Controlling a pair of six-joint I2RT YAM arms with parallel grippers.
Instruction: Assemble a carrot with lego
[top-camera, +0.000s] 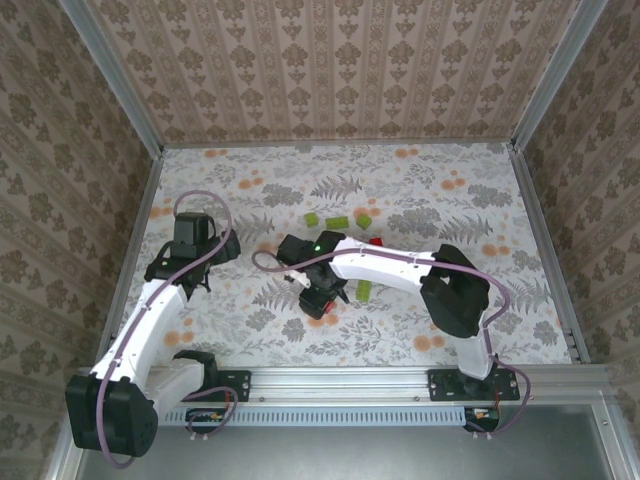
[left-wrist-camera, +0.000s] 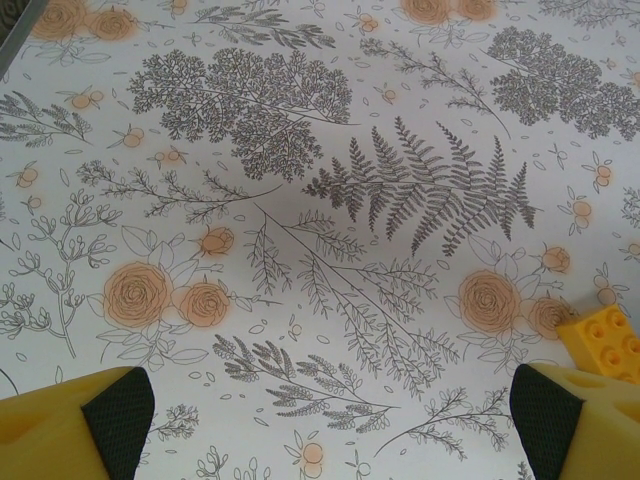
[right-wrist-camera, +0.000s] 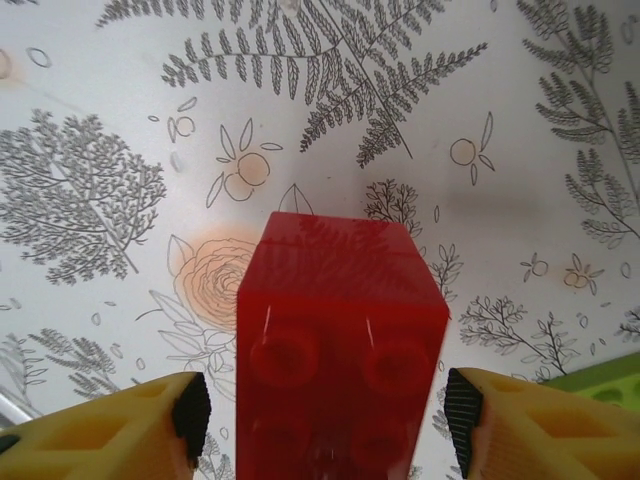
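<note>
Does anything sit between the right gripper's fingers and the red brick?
Nothing visible: the red brick sits inside the open right gripper, with a bare gap on each side. A green brick lies outside the fingers.

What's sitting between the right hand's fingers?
A red lego brick sits between the fingers of the open right hand; that shows in the right wrist view.

My right gripper (top-camera: 316, 290) is over a red brick (top-camera: 322, 306); three green bricks (top-camera: 338, 222) lie beyond it in a row, and my left gripper (top-camera: 196, 238) is well apart.
</note>
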